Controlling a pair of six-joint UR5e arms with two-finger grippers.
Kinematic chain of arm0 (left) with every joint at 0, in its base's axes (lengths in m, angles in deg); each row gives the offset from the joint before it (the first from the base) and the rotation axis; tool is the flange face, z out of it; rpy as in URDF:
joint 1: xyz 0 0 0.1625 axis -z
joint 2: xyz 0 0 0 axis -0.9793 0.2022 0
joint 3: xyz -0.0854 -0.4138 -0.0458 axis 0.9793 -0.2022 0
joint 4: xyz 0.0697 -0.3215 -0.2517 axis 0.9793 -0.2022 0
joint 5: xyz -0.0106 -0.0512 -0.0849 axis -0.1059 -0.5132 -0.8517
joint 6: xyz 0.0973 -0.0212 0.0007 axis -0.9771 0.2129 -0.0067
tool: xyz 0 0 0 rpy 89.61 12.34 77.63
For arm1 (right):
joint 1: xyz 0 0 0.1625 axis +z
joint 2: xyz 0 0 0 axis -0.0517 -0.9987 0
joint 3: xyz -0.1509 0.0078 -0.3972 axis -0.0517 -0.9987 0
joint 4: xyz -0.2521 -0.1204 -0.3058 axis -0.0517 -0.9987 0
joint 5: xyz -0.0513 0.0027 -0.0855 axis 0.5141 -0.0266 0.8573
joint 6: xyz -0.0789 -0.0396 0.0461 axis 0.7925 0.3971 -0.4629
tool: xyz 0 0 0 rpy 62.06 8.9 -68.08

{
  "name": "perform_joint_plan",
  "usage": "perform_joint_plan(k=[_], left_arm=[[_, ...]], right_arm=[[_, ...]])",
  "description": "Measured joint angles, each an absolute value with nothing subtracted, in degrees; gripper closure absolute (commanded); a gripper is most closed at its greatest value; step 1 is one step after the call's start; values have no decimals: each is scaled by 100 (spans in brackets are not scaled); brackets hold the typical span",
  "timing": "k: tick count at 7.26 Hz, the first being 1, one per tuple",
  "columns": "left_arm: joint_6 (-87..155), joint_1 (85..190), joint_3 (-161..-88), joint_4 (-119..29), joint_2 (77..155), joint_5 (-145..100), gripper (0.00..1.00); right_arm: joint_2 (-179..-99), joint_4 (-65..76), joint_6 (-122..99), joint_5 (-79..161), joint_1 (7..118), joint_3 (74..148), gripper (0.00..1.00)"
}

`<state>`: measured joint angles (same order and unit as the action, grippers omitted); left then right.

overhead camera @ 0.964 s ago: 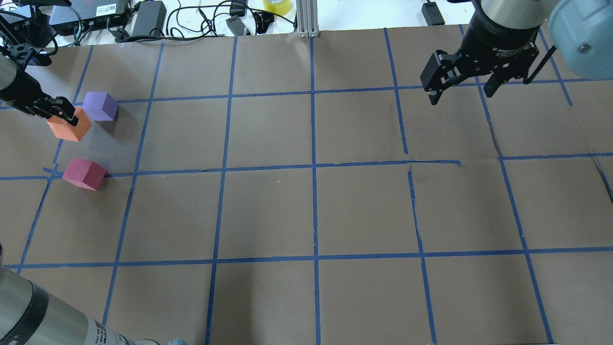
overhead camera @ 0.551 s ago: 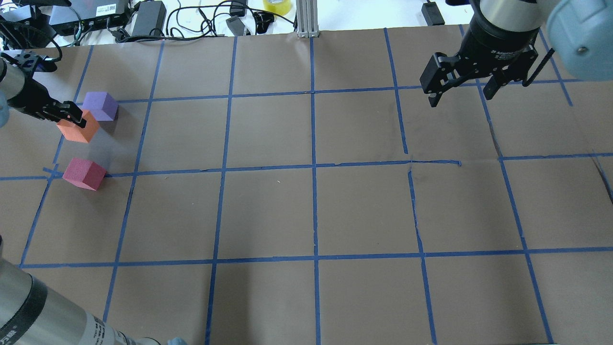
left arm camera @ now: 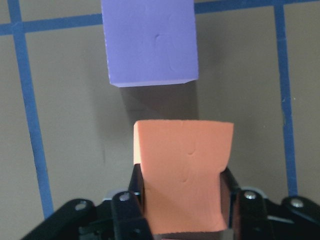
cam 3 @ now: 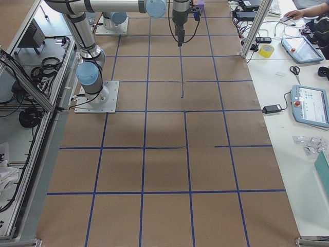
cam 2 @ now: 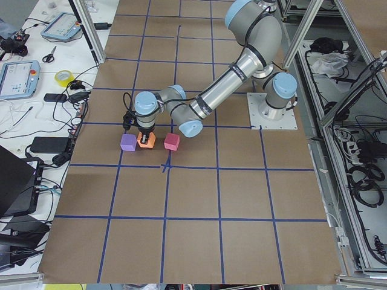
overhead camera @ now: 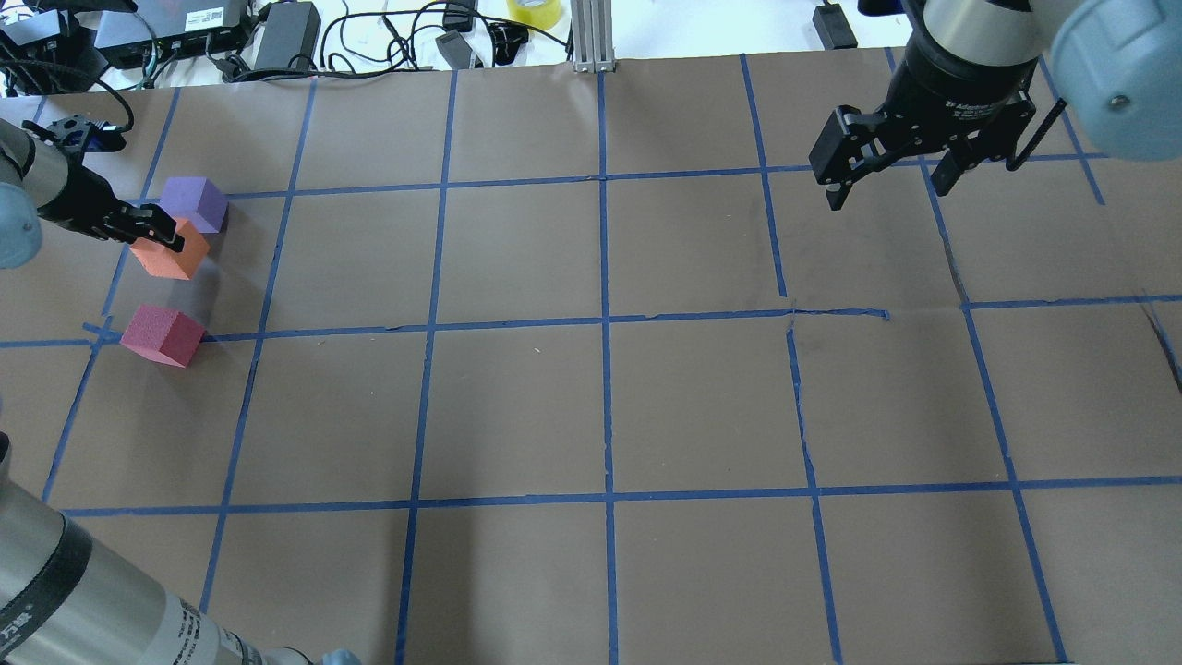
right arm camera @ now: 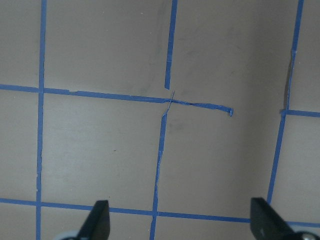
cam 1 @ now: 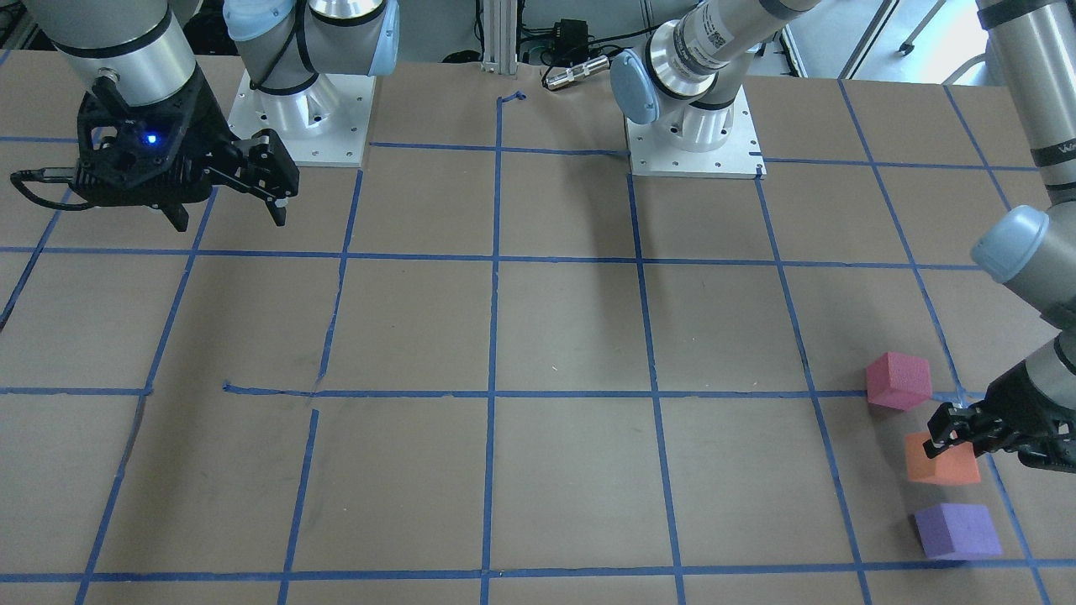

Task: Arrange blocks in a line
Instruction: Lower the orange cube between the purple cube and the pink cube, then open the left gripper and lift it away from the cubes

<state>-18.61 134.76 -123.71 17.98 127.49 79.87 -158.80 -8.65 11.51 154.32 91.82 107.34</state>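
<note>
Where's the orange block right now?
The orange block is at the overhead view's far left, gripped by the left end effector, between the purple block beyond it and the pinkish-red block nearer the robot.

place: robotics lab | evidence: blue-taped grid table (overhead camera: 517,406); teach pendant (cam 3: 310,105); aluminium post (overhead camera: 591,32); tangled cables (overhead camera: 388,37)

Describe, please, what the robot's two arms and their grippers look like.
Both the left arm and the right arm are silver-grey tubes with pale blue joint caps. The left gripper and the right gripper are black, each with two slim fingers. The right one's body carries small white lettering, a blue light and a looping black cable.
</note>
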Motion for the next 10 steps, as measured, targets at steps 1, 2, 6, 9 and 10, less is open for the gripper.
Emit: perform_joint_plan(k=[1,2,6,9,10], left_arm=[[-1703,13448,-12413,1911,12782,7947,93],[-1571,13432,-12493,2056,12796,7927,36],[-1506,13425,-12632,2385,12753,7915,0],[-1508,13565,-12626,1394,11932,7971,0],[-1455,13665,-12617,789,11513,8004,0]], right_arm=[[-15877,-868,1152,15432,9182,10738,0],[-15877,-884,1152,15430,9182,10739,0],[-15867,-914,1180,15430,9177,10741,0],[-15870,-933,1191,15425,9173,10741,0],[-15870,-928,1193,15425,9173,10741,0]])
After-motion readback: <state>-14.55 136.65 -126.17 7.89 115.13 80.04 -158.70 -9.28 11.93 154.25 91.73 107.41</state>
